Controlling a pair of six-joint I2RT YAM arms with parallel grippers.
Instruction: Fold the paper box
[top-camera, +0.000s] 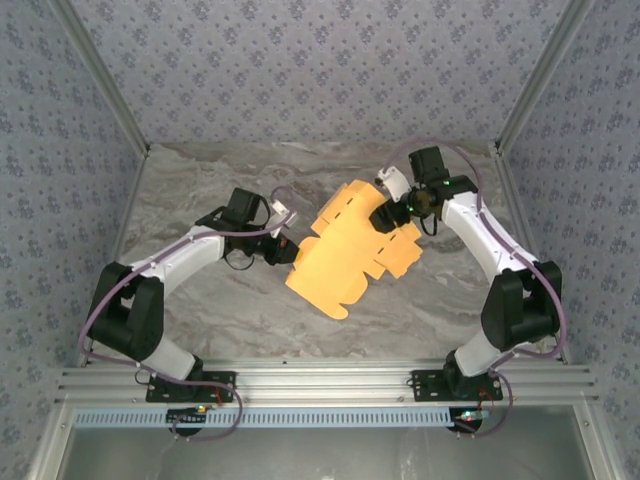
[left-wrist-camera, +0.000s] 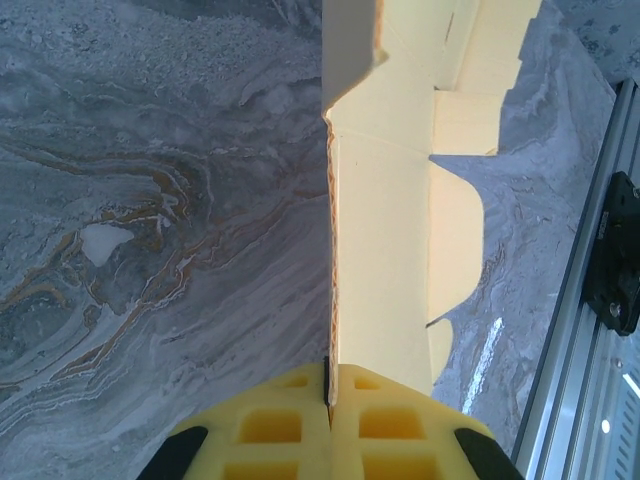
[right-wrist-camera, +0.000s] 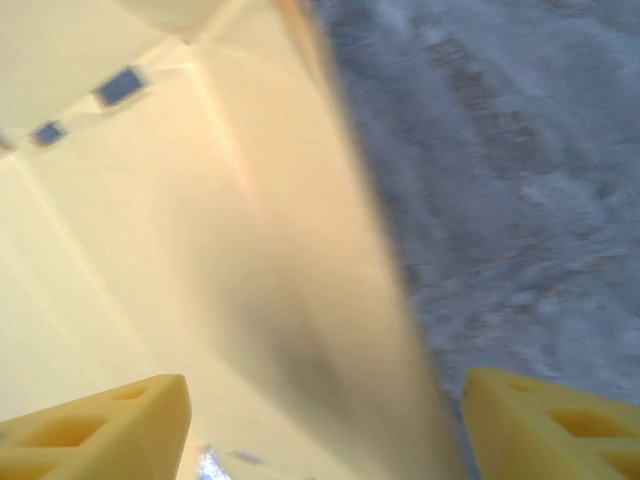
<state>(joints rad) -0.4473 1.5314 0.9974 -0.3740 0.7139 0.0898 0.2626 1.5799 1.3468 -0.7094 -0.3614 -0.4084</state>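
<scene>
The paper box is a yellow-orange die-cut sheet with flaps and slots, held up off the marble table between both arms. My left gripper is shut on the sheet's left edge; in the left wrist view the yellow pads pinch the thin cardboard edge and the paper box stretches away upward. My right gripper sits at the sheet's upper right. In the right wrist view its fingers stand wide apart, open, with a blurred panel of the paper box lying between and beyond them.
The grey marble table is walled by patterned panels on three sides. An aluminium rail with the arm bases runs along the near edge; that rail is at the right of the left wrist view.
</scene>
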